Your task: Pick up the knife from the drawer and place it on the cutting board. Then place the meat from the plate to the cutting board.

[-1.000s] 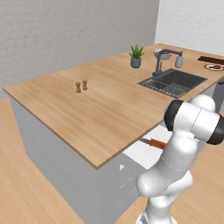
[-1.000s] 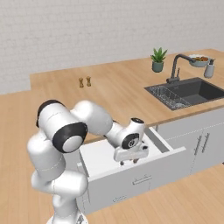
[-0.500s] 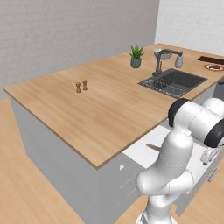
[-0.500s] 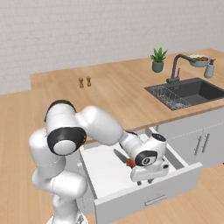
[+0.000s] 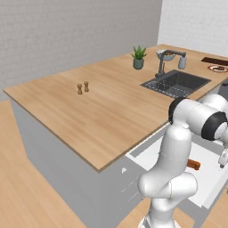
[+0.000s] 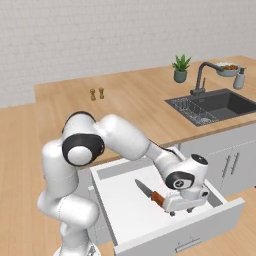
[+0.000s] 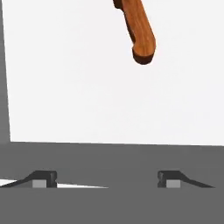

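Note:
The drawer (image 6: 125, 205) stands pulled out below the counter, and the knife (image 6: 150, 192) lies on its white floor, blade toward the back left, orange-brown handle (image 7: 140, 30) toward the front right. My gripper (image 6: 180, 212) hangs open just right of the handle, low over the drawer floor, with nothing between its fingertips (image 7: 43, 179). From the left side, the handle (image 5: 193, 164) peeks out from behind my arm inside the drawer (image 5: 209, 180). Far off at the right end of the counter lie the dark cutting board (image 5: 214, 60) and the red-rimmed plate (image 5: 217, 68) with the small brownish meat (image 5: 219, 68) on it.
A sink (image 6: 215, 105) with a faucet (image 6: 202, 75) is set in the wooden counter to the right of the drawer. A potted plant (image 6: 181, 67), a fruit bowl (image 6: 227, 69) and two small shakers (image 6: 96, 93) stand on the counter. Grey cabinet fronts (image 6: 230, 165) flank the drawer's right.
The drawer has slid further out. My hand moved forward and to the right with it and now hangs open beside the knife's handle.

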You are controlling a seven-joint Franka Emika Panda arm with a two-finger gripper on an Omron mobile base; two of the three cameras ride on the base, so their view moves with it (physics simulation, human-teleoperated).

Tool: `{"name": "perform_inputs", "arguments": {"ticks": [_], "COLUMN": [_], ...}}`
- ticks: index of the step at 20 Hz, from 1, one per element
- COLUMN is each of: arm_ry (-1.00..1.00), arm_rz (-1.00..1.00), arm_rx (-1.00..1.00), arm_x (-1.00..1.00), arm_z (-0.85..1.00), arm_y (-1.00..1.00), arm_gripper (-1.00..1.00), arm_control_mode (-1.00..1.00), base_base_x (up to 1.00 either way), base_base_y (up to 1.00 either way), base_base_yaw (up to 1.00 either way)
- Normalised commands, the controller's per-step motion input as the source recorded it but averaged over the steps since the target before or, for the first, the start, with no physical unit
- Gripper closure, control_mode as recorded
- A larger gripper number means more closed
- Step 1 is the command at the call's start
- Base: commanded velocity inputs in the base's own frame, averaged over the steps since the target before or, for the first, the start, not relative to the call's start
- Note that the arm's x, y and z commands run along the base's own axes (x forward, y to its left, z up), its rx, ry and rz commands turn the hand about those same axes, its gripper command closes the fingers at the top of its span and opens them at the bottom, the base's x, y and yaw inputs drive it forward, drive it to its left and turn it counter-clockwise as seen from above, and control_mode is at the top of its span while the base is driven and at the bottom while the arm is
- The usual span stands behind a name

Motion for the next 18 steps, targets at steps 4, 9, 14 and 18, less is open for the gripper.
{"name": "perform_inputs", "arguments": {"ticks": [4,9,14,18], "arm_ry": [-0.11,0.00,0.00,0.00], "arm_rz": [0.04,0.07,0.09,0.09], "arm_rx": [0.00,-0.02,-0.06,-0.04], "arm_x": [0.86,0.59,0.39,0.09], "arm_z": [0.00,-0.24,-0.46,-0.18], "arm_y": [0.27,0.10,0.34,0.49], "arm_gripper": [-1.00,-1.00,-1.00,-1.00], "arm_control_mode": [-1.00,-1.00,-1.00,-1.00], "base_base_x": [0.00,0.00,0.00,0.00], "base_base_y": [0.00,0.00,0.00,0.00], "base_base_yaw": [0.00,0.00,0.00,0.00]}}
